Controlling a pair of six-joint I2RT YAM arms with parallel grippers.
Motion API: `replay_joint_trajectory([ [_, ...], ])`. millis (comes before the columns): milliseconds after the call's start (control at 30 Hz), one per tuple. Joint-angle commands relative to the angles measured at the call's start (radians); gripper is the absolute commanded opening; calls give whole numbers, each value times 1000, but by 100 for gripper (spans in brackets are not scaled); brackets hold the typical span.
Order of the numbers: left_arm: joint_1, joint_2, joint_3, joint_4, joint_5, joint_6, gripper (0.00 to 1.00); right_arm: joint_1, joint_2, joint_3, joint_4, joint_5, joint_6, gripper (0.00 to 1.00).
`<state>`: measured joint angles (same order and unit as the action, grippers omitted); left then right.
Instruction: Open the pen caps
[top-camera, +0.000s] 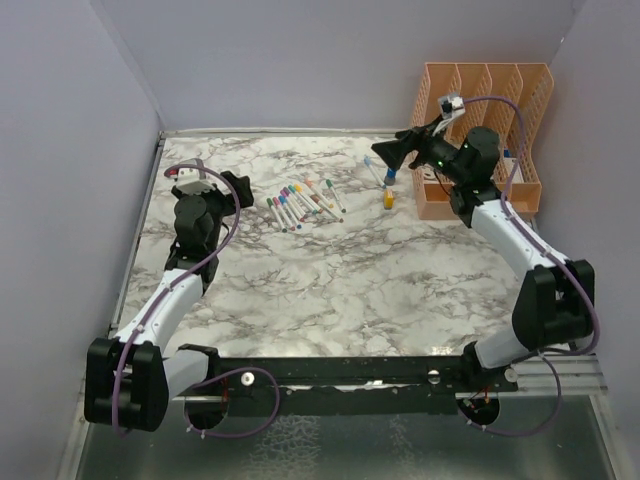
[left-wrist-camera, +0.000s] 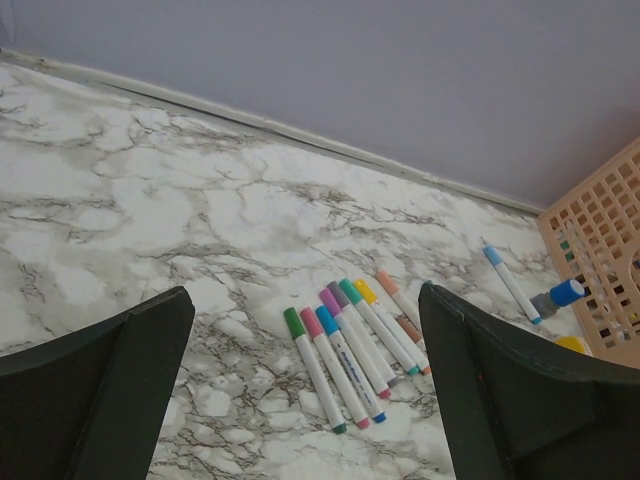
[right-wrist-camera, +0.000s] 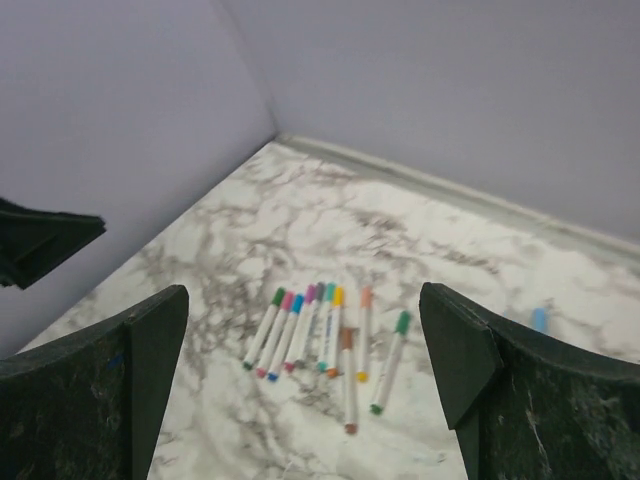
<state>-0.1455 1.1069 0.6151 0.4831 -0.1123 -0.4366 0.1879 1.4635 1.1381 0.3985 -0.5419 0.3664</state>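
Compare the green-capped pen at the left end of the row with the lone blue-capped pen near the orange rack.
Cap colour: the green-capped pen has a green cap, the blue-capped pen a light blue one. Placement: the green-capped pen lies side by side with others in the row, while the blue-capped pen lies alone, closer to the orange rack. Both have thin white barrels, are capped and lie flat on the marble table.

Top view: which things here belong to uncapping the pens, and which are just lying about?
Job: row of capped pens; lone blue-capped pen.
Lying about: blue cylinder; yellow block; orange file rack.
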Motion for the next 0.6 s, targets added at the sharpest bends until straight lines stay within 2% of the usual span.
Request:
replay_joint_trajectory([
  [0, 0, -20, 20, -11, 53, -28, 99, 0, 108, 60, 86, -231, 196, 99],
  [100, 0, -30, 13, -12, 13, -21, 99, 2, 136, 103, 43, -219, 152, 99],
  [200, 0, -37, 8, -12, -1, -10, 99, 17, 144, 139, -34, -144, 69, 99],
  [400, 0, 3, 26, -14, 28, -35, 99, 59, 240, 342, -327, 71, -102, 99],
  [567, 0, 54, 46, -16, 48, -67, 99, 105, 331, 492, -492, 275, -205, 99],
])
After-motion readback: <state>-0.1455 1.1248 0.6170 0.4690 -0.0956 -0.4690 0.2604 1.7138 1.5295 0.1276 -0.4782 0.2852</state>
